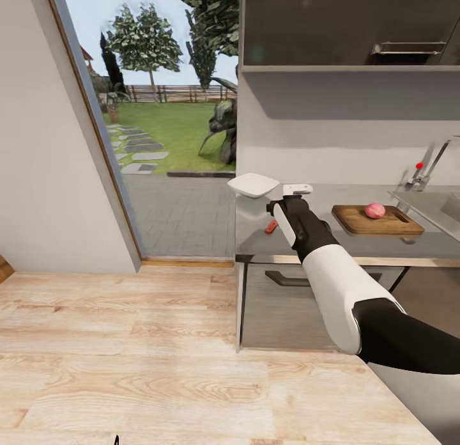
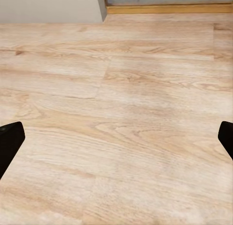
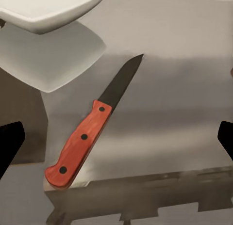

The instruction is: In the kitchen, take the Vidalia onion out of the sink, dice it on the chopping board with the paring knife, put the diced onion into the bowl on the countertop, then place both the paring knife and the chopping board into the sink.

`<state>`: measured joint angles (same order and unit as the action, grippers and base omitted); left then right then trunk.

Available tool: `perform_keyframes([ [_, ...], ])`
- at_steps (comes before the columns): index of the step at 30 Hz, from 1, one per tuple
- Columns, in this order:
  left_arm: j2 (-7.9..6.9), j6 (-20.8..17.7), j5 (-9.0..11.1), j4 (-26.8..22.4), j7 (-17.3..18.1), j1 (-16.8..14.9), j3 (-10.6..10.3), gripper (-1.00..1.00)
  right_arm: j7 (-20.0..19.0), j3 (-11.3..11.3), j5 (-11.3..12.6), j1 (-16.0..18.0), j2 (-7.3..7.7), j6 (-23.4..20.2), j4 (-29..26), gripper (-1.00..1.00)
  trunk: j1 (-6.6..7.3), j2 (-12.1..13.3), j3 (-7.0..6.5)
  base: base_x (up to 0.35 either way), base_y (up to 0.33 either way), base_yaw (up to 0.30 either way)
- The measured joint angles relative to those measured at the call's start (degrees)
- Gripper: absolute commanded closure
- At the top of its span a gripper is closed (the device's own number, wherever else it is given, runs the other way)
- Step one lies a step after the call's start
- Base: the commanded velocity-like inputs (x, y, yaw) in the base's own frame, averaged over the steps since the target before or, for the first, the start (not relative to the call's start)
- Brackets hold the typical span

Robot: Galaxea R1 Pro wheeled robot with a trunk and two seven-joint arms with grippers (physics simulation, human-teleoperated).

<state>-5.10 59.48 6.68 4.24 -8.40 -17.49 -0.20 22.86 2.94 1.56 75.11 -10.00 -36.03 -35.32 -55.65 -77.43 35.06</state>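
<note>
I'm looking at a kitchen with a pale wood floor (image 1: 160,368), a tall window onto a lawn and trees to one side, and the glossy grey countertop (image 1: 358,245) running off to my right over dark cabinets.

The paring knife (image 3: 92,125) lies flat on that countertop near its front edge, red handle toward the edge and dark blade pointing inward at a slant. From my head camera only a sliver of the red handle (image 1: 271,227) peeks out beside my right forearm. The right gripper (image 3: 116,137) hangs above the knife with its fingers spread wide, one dark fingertip (image 3: 9,145) at each side of the wrist picture, holding nothing and not touching the knife.

Just beyond the blade tip sits the white bowl (image 1: 253,185), close to the countertop's window-side corner; its reflection shows on the steel under it. Farther along the counter is the chopping board (image 1: 377,220), and the Vidalia onion (image 1: 375,210) rests on it, whole and pink. Past the board I can see the edge of the sink (image 1: 428,202) and its chrome tap (image 1: 429,163) with the red knob.

The left gripper (image 2: 116,137) points down at bare floor, fingers wide apart and empty.
</note>
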Motion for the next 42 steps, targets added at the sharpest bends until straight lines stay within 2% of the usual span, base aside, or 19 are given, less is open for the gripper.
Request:
perform_keyframes([
  [42,0.0,0.0,-0.01,-0.01,0.0,0.0,0.0,-1.0,0.09,0.0,0.06,0.0,0.0,0.01,0.76,-1.0,0.0,0.0,0.0,0.026,0.0,0.0],
])
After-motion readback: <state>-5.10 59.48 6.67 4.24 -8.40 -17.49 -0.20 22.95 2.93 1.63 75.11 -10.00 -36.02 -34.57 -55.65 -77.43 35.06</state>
